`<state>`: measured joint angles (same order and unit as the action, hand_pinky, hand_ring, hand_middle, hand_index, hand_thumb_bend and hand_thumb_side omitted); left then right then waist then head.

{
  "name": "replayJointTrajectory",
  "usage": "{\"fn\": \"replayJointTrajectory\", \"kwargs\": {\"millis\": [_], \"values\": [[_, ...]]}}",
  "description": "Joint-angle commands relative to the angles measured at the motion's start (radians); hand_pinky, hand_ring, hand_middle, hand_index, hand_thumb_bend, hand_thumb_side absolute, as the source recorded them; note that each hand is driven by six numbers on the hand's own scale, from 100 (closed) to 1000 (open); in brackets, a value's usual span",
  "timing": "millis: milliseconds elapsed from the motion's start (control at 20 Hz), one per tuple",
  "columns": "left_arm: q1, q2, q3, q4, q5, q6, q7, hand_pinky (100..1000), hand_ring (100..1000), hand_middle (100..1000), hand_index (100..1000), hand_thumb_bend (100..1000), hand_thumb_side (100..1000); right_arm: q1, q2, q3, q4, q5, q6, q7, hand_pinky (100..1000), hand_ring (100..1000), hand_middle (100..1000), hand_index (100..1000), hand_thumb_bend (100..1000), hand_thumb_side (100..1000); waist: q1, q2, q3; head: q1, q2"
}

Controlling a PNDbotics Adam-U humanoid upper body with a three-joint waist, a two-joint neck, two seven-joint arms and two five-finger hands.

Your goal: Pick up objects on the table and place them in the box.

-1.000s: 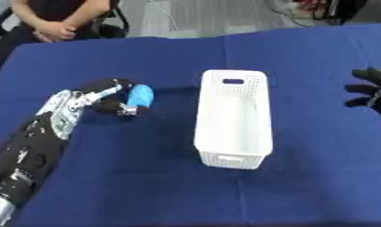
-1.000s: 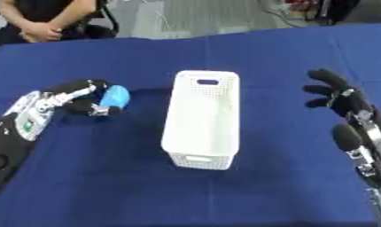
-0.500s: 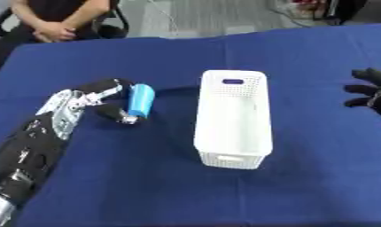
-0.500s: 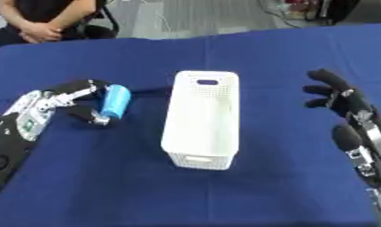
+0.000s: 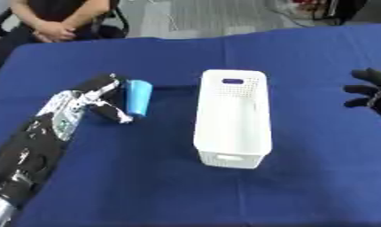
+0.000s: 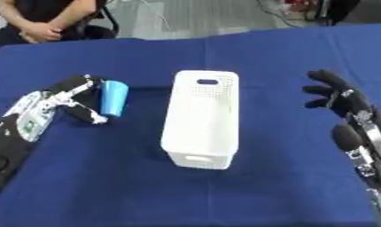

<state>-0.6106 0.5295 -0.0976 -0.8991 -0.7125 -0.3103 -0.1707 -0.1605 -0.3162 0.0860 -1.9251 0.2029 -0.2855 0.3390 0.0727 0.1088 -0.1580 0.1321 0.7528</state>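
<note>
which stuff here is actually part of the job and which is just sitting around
Part of the job:
- light blue cylindrical object, gripped by the left hand
- white perforated plastic box, nothing visible inside

Just there:
- blue cloth-covered table
- right hand, open and idle on the right side

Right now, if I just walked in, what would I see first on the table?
A tall white box stands in the middle of the blue table. To its left, the robot's left hand is curled round a light blue cup. The right hand hangs open at the right side, holding nothing.
</note>
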Motion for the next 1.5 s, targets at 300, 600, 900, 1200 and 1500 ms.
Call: {"fn": "replayJointTrajectory", "kwargs": {"millis": [300, 600, 900, 1200, 1500], "values": [[-0.010, 0.049, 0.040, -0.115, 0.129, 0.026, 0.015, 100, 100, 159, 222, 100, 438, -0.004, -0.018, -0.009, -0.009, -0.003, -0.001, -0.002, 721, 846, 920, 1000, 564, 1000, -0.003, -0.012, 0.002, -0.009, -0.014], [-0.044, 0.090, 0.055, -0.303, 0.248, 0.060, -0.004, 100, 100, 156, 249, 100, 358, -0.001, -0.022, -0.008, -0.009, -0.001, -0.001, -0.001, 721, 846, 920, 1000, 565, 1000, -0.001, -0.014, 0.005, -0.011, -0.012], [-0.141, 0.075, 0.014, -0.436, 0.307, 0.073, -0.043, 100, 100, 155, 251, 100, 375, 0.001, -0.023, -0.005, -0.006, -0.003, -0.002, 0.003, 721, 846, 921, 1000, 564, 1000, 0.001, -0.019, 0.005, -0.006, -0.013], [-0.235, -0.008, -0.055, -0.449, 0.271, 0.055, -0.102, 100, 100, 154, 253, 100, 366, -0.003, -0.021, -0.001, -0.004, -0.006, -0.003, 0.008, 721, 847, 921, 1000, 564, 1000, 0.003, -0.019, -0.003, 0.001, -0.015], [-0.279, -0.106, -0.114, -0.398, 0.199, 0.008, -0.148, 100, 100, 154, 255, 100, 342, -0.010, -0.015, 0.004, -0.003, -0.009, -0.004, 0.014, 721, 847, 921, 1000, 560, 1000, 0.003, -0.016, -0.013, 0.013, -0.017]]}}
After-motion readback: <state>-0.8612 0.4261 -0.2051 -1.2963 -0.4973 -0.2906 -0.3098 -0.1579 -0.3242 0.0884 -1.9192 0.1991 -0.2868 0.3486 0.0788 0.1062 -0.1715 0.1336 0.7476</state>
